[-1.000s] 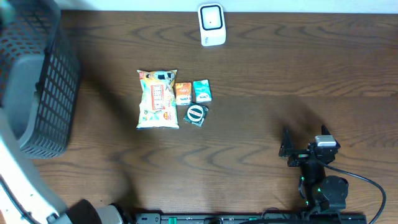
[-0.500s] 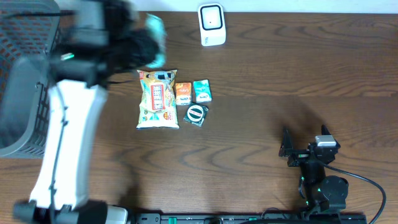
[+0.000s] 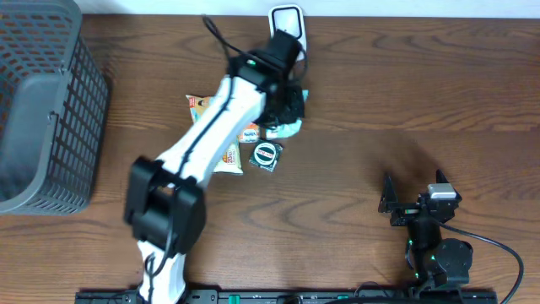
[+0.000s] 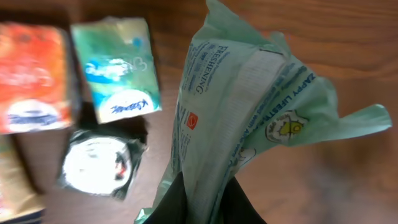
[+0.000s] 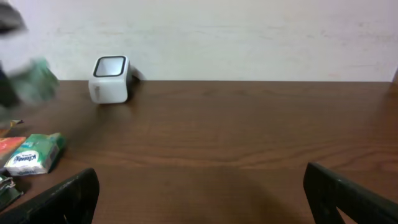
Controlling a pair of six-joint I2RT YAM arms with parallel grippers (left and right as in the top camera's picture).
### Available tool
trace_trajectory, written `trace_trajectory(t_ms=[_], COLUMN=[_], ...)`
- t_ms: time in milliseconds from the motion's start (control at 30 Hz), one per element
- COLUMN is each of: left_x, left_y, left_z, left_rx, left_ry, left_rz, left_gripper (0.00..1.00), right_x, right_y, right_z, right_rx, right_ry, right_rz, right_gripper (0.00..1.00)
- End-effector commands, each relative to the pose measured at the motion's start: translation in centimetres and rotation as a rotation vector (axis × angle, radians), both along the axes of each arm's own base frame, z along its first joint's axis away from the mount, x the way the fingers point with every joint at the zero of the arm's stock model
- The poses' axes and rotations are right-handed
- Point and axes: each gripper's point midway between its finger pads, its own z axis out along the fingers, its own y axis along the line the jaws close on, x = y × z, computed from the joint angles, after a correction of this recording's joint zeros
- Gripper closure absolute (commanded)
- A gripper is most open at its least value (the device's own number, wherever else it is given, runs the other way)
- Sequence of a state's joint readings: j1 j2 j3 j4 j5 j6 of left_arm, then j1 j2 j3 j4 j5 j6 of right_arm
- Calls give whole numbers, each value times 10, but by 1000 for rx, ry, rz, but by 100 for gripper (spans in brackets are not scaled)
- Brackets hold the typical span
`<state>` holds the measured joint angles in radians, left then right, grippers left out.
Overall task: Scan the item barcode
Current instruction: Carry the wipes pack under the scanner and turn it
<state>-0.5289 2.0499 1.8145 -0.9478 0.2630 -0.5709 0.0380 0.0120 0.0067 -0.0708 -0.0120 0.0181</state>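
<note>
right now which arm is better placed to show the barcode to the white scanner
Left. The left claw is shut on the pale green plastic packet near the white box-shaped scanner; the right claw is open, farther away.

Pale green crinkled packet (image 4: 249, 112), pinched at its lower end, upright; white scanner (image 3: 287, 32) standing near it.

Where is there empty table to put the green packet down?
The biggest bare stretch of table runs from the barcode scanner to the open right gripper. Bare wood also lies between the basket and the snack bag. It is crowded by the tissue packs and round black packet.
</note>
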Motion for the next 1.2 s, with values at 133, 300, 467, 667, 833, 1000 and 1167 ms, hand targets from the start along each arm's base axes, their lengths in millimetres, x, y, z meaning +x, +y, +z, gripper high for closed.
trace_trajectory(t_ms=[133,300,467,667,833,1000,1167], left_x=[7,15,22,19,17,15,13], left_y=[-25,-27,-7,-42,-68,-80,-77], left_z=[-42,-46,-50,-40,-34,-33,-41], left_rx=[8,19,129,-21,-64,-37,-10], left_ry=[38,3,-45,-57,-104,-158,-163], left_rz=[69,73,100,-30,-73,-90,-87], left_gripper=[68,67,64,64,69,70,80], right_x=[0,0,0,0,0,0,0], right_y=[2,2,2,2,2,2,2], right_z=[0,0,0,0,0,0,0], right_rx=[11,11,11,11,11,11,11], right_ry=[0,0,0,0,0,0,0], right_rz=[8,8,8,8,8,8,8], right_gripper=[1,1,1,1,1,1,1])
